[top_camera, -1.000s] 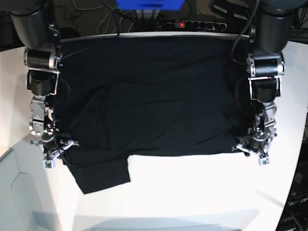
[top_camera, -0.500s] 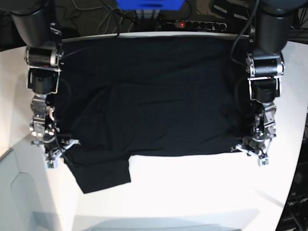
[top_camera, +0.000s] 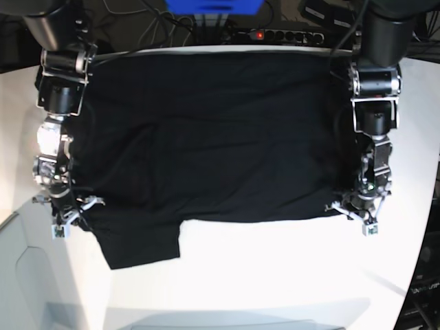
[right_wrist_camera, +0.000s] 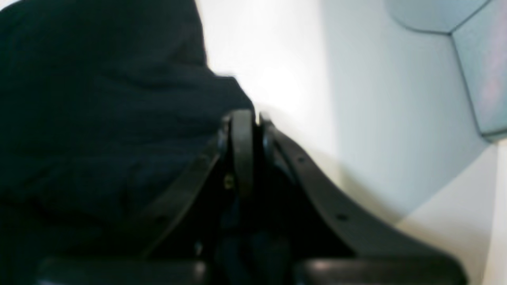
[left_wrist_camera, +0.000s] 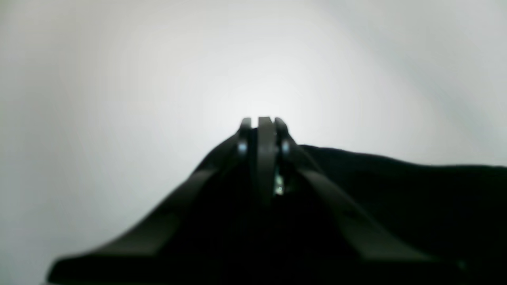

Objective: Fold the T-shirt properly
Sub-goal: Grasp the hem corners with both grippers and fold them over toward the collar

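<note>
The black T-shirt lies spread across the white table, plain side up, with one sleeve sticking out at the near left. No print or tag shows. My left gripper is shut on the shirt's near right corner; in the left wrist view the fingertips are pressed together where the cloth rises to them. My right gripper is shut on the shirt's near left edge; in the right wrist view its tips meet against the cloth.
A power strip with a red light, cables and a blue object lie behind the table's far edge. A pale grey panel sits at the near left corner, and also shows in the right wrist view.
Both grippers have moved a little toward the far side, now both shut on the shirt. The shirt's near edge and sleeve have shifted the same way.
</note>
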